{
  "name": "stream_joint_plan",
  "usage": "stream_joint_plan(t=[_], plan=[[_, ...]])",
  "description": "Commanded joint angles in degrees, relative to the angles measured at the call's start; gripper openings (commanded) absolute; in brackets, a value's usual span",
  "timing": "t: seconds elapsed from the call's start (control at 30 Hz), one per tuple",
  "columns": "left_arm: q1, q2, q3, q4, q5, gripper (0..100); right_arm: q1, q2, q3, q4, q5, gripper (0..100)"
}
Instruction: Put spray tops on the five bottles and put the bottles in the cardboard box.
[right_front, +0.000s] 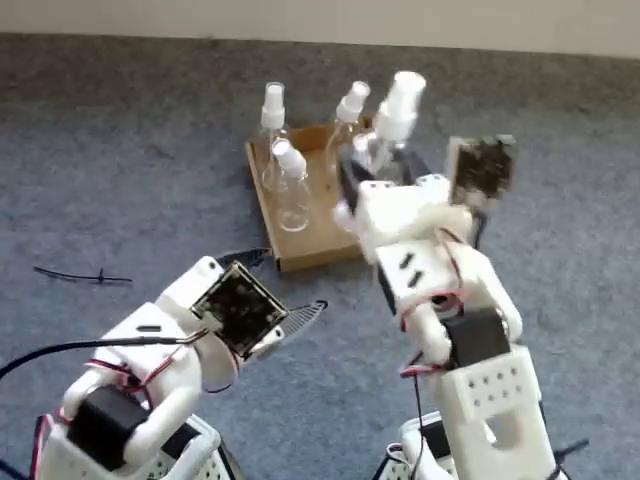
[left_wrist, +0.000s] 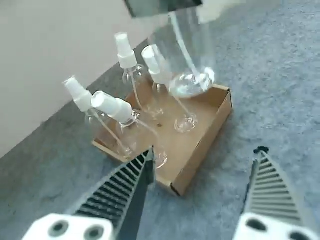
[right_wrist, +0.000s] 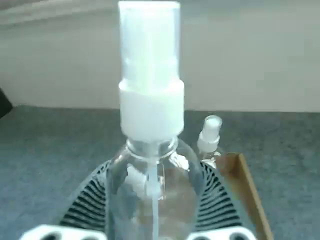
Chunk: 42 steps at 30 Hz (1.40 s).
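My right gripper (right_front: 378, 172) is shut on a clear bottle (right_front: 398, 108) with a white spray top, and holds it upright above the right side of the cardboard box (right_front: 312, 238). In the right wrist view the bottle (right_wrist: 150, 100) stands between both ribbed fingers (right_wrist: 87, 205). Several capped bottles (left_wrist: 125, 120) stand in the box (left_wrist: 212, 127), and the held bottle (left_wrist: 187, 60) hangs over its far side. Near the box's front edge, my left gripper (right_front: 290, 282) hovers open over the carpet with nothing in it, its fingers (left_wrist: 127, 192) spread wide.
A black cable tie (right_front: 85, 275) lies on the grey carpet at the left. A pale wall runs behind the box. Open carpet lies to the left and right of the box. The box's brown rim (right_wrist: 245, 185) shows beside the held bottle.
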Motion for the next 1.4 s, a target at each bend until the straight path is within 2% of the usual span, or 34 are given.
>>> stream_joint_plan(t=[0.0,0.13,0.27,0.33,0.5,0.67,0.8,0.93,1.13,1.27,1.37], plan=[[1.1,0.7,3.9,-9.1,-0.4,29,-6.1,1.8,-9.5,6.8,-1.2,0.5],[1.2,4.6,5.1,-13.5,-0.4,29,-8.9,0.5,-10.4,16.2,-1.2,0.5],[1.1,8.7,5.1,-16.9,-0.4,29,-8.7,-2.0,-10.2,21.9,-1.0,0.5],[1.1,9.8,5.1,-17.8,-0.4,29,-8.7,-3.8,-10.0,22.7,-0.8,0.5],[1.0,10.6,4.9,-17.7,-0.4,29,-8.0,-6.6,-9.9,24.3,5.1,0.5],[-3.8,10.9,4.7,-17.8,-0.4,29,-1.3,-6.7,-9.6,24.3,5.5,0.5],[-5.0,10.5,4.9,-17.4,-0.4,29,-0.7,-6.7,-5.3,23.2,5.6,0.5],[-8.7,10.3,4.3,-11.7,-0.4,26,1.9,-6.5,2.0,12.3,5.7,0.5],[-25.6,3.9,6.5,-6.2,-0.4,22,1.7,-2.9,15.9,-12.7,5.6,0.5],[-36.4,-3.0,14.1,-6.1,-0.4,22,1.7,3.3,21.4,-22.0,5.6,0.5],[-40.1,-8.3,23.8,-6.5,-0.6,22,1.7,6.7,21.8,-27.4,5.6,0.5]])
